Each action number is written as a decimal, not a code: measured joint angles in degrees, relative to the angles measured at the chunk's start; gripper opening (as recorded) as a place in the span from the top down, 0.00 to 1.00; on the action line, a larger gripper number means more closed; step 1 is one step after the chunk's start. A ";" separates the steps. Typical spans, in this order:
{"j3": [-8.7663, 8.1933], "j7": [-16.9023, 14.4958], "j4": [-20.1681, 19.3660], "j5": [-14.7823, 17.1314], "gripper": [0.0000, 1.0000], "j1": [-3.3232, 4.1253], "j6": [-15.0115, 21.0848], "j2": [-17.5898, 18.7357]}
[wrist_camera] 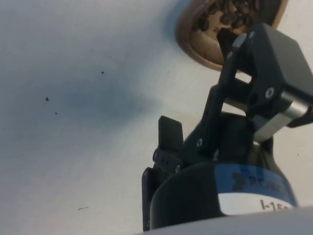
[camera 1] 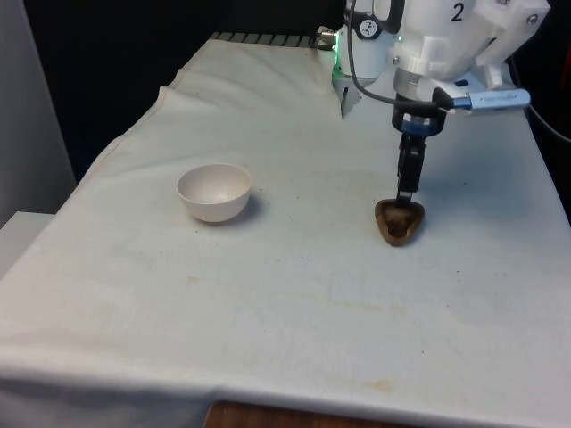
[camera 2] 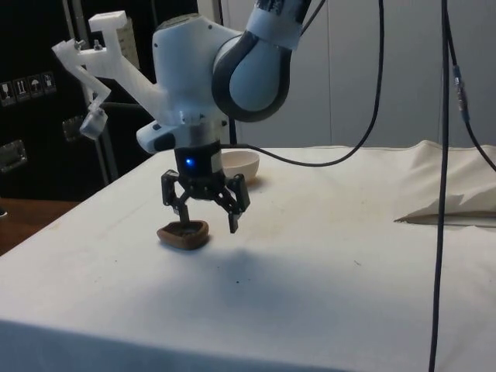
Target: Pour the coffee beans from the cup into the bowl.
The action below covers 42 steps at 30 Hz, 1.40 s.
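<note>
A small brown wooden cup (camera 1: pixel 399 220) with coffee beans inside stands on the white cloth towards the front view's right. A white bowl (camera 1: pixel 214 190) sits empty towards the front view's left, well apart from it. My gripper (camera 2: pixel 208 217) hangs open just above the cup (camera 2: pixel 184 235). One finger (camera 2: pixel 180 211) is over the cup's inside, the other (camera 2: pixel 235 217) is out over bare cloth beside it. In the wrist view the far fingertip (wrist_camera: pixel 230 41) reaches over the beans in the cup (wrist_camera: pixel 195 36). The bowl (camera 2: pixel 239 163) stands behind the arm in the side view.
A raised fold of cloth (camera 1: pixel 350 94) lies near the robot's base, and it also rises in the side view (camera 2: pixel 457 203). Black cables (camera 2: pixel 444 155) hang down over the table. Open cloth stretches between cup and bowl.
</note>
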 measured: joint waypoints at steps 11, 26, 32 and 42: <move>-0.29 2.01 -0.06 -2.58 0.00 -0.06 0.00 0.23; 0.00 7.56 -2.64 -8.19 0.00 0.11 1.89 -2.01; 0.63 10.77 -2.41 -10.94 0.00 0.29 2.06 -1.32; 0.40 11.57 -1.89 -11.97 0.00 0.29 2.75 -0.29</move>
